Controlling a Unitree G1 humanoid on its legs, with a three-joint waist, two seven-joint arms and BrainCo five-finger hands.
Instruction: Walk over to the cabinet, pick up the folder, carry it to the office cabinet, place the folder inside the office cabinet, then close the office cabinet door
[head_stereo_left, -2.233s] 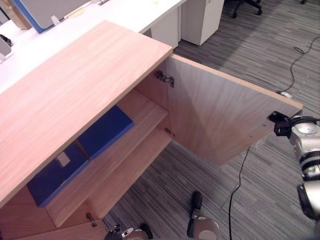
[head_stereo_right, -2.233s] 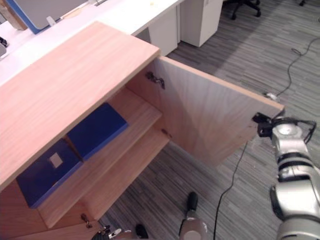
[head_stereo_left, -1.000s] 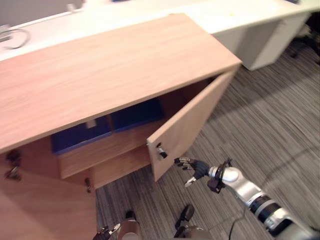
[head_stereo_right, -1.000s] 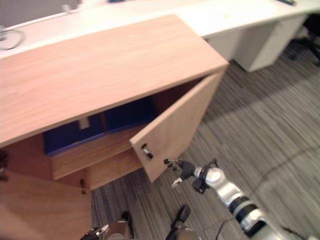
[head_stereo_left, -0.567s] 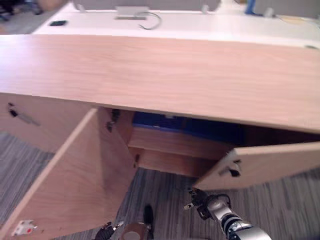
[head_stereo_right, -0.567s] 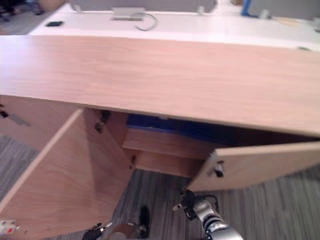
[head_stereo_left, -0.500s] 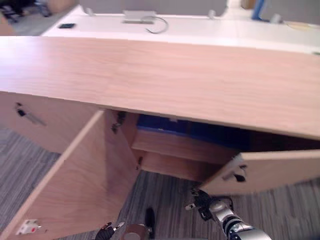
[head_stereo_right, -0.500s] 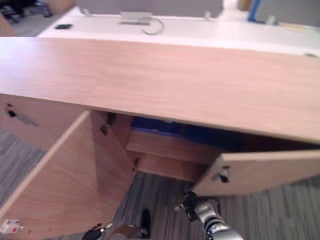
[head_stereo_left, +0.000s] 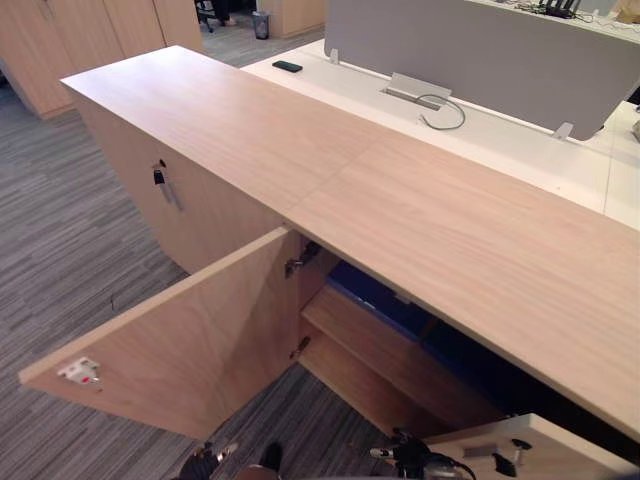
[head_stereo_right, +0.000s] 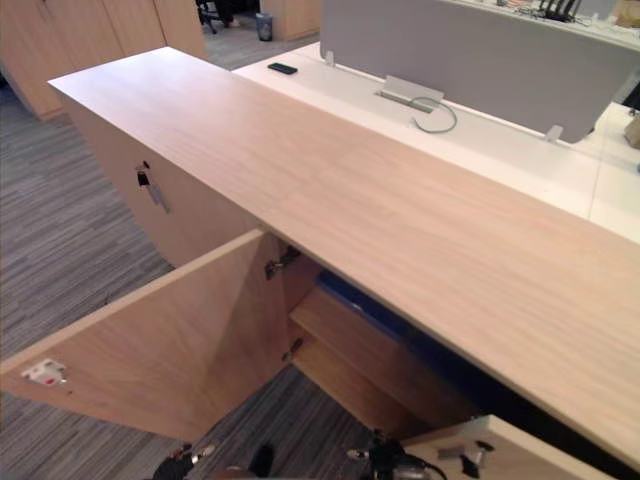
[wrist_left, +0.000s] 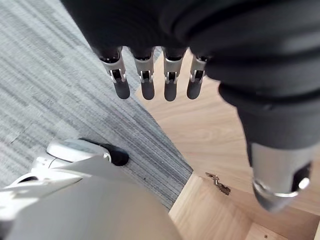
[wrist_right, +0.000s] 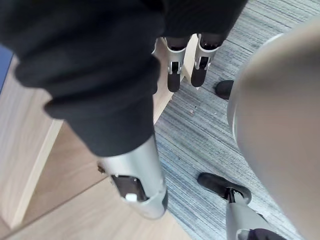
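Currently I am seeing the blue folder (head_stereo_left: 370, 300) lying on the upper shelf inside the office cabinet (head_stereo_left: 400, 200), toward five o'clock in the head view, so the placing is looking done to me. Both doors are standing open: the left door (head_stereo_left: 190, 350) swinging wide at seven o'clock, the right door (head_stereo_left: 580, 462) partly open at five. My right hand (wrist_right: 175, 75) is hanging relaxed and empty just beside that door's edge; my left hand (wrist_left: 145, 85) is dangling straight-fingered, holding nothing. Closing is what is remaining. A white bench (head_stereo_left: 520, 150) with a grey screen (head_stereo_left: 480, 60) is sitting behind at one o'clock; I am judging that nothing is blocking either door's swing.
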